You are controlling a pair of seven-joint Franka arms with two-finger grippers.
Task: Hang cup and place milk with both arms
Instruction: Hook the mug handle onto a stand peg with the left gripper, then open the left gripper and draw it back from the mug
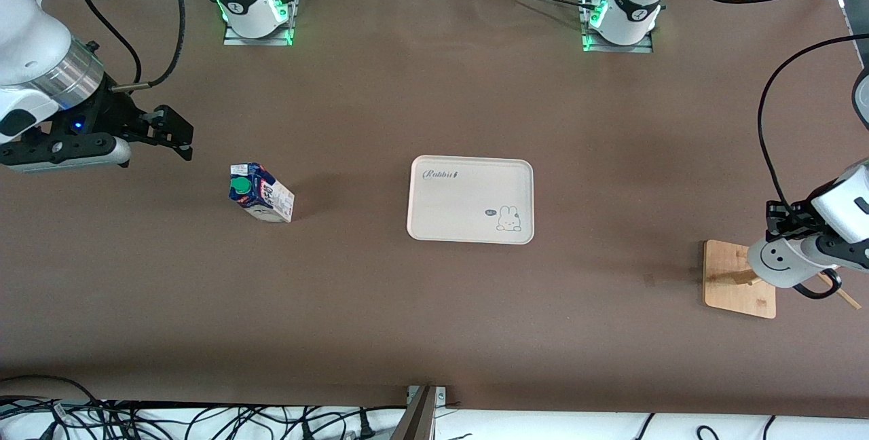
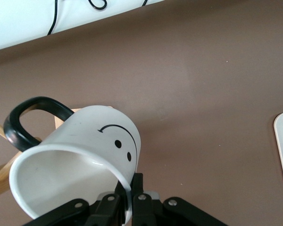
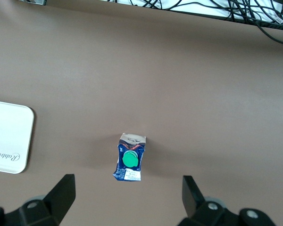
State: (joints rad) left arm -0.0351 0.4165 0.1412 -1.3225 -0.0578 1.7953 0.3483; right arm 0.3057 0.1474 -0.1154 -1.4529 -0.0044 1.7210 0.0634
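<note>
Cup's in the air, milk hasn't been touched yet.

Left gripper (image 2: pixel 127 197) has its jaws clenched on the rim of the cup (image 1: pixel 781 260), holding it over the wooden rack (image 1: pixel 738 280), not hung yet. Right gripper (image 1: pixel 170 133) hangs with jaws spread wide, the milk (image 1: pixel 261 193) standing on the table (image 1: pixel 434 318) below them, well apart from the tray (image 1: pixel 470 199).

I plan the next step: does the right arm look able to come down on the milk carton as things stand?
Probably yes. The right gripper hangs with open jaws above bare table beside the milk, which stands upright and alone, apart from the tray. The left gripper holds the cup over the wooden stand, well away.
</note>
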